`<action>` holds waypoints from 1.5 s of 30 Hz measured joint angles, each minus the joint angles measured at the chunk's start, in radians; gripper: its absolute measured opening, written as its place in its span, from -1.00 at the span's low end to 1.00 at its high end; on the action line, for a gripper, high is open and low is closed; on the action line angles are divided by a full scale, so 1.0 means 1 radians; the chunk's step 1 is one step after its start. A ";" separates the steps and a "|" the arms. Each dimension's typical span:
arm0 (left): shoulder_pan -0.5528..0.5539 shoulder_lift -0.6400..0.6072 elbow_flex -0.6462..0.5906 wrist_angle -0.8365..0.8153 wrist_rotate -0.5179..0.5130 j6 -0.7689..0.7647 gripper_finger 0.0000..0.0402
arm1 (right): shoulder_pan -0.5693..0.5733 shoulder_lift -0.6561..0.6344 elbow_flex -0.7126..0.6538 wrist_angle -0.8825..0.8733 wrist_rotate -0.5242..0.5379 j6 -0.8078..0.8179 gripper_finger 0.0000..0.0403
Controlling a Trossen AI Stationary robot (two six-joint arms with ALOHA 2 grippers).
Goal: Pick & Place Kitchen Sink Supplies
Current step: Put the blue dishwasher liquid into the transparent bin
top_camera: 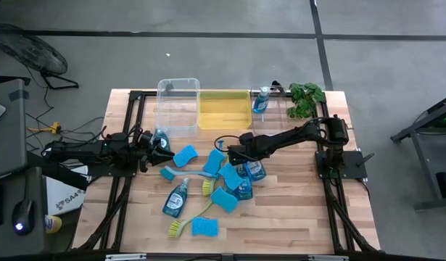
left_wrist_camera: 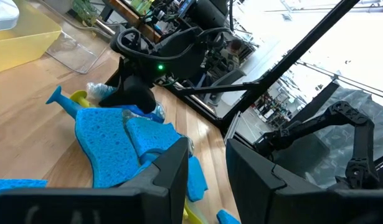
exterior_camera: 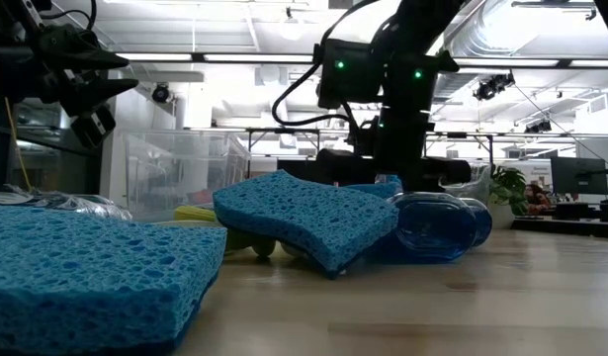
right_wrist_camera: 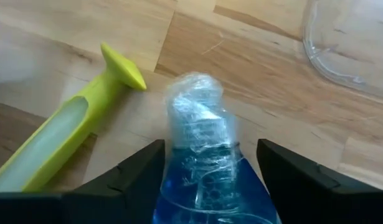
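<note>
Low view put one flat blue sponge (exterior_camera: 86, 267) nearest the camera, lying on the wooden table (exterior_camera: 462, 307). Just behind it a second sponge (exterior_camera: 304, 218) lay tilted, propped on other supplies. Behind that lay a clear bottle of blue dish soap (exterior_camera: 437, 222) on its side, and the right gripper (right_wrist_camera: 210, 144) came down over this heap.

In the right wrist view its fingers (right_wrist_camera: 141, 168) were spread to either side of a soap bottle (right_wrist_camera: 200, 168) lying on the wood, its cap (right_wrist_camera: 194, 102) wrapped in clear film. Whether the pads touched the bottle could not be told. A yellow-green brush handle (right_wrist_camera: 66, 143) lay just beside that bottle.

The left gripper (exterior_camera: 86, 89) hung above the table's left side, its fingers (left_wrist_camera: 166, 180) a little apart with nothing seen between them.

From above, another soap bottle (top_camera: 176, 199), a yellow-green dish brush (top_camera: 183, 226) and a lone sponge (top_camera: 204, 227) lay at the near edge. A blue dish brush (top_camera: 183, 175) and more sponges (top_camera: 185, 156) lay mid-table.

Farther back stood a clear bin (top_camera: 178, 105) and a yellow bin (top_camera: 224, 109) side by side. An upright soap bottle (top_camera: 260, 100) stood just beside the yellow one, and a leafy plant (top_camera: 306, 98) sat at the far right corner.
</note>
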 joint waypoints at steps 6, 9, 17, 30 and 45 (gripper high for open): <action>0.000 0.000 0.000 0.000 0.000 0.000 -0.48 | 0.000 -0.001 0.000 0.000 -0.014 -0.008 -0.07; 0.000 0.000 0.000 0.000 0.000 0.000 -0.48 | 0.000 -0.002 0.002 0.000 -0.027 -0.008 -0.19; 0.000 0.000 0.000 0.000 0.000 0.000 -0.48 | 0.000 -0.003 0.002 0.000 -0.055 -0.008 -0.33; 0.000 0.000 0.000 0.000 0.000 0.000 -0.48 | 0.001 -0.046 -0.002 -0.003 -0.042 -0.008 -0.33; 0.000 0.000 0.000 0.000 0.000 0.000 -0.48 | 0.019 -0.184 -0.002 0.016 0.092 -0.027 -0.33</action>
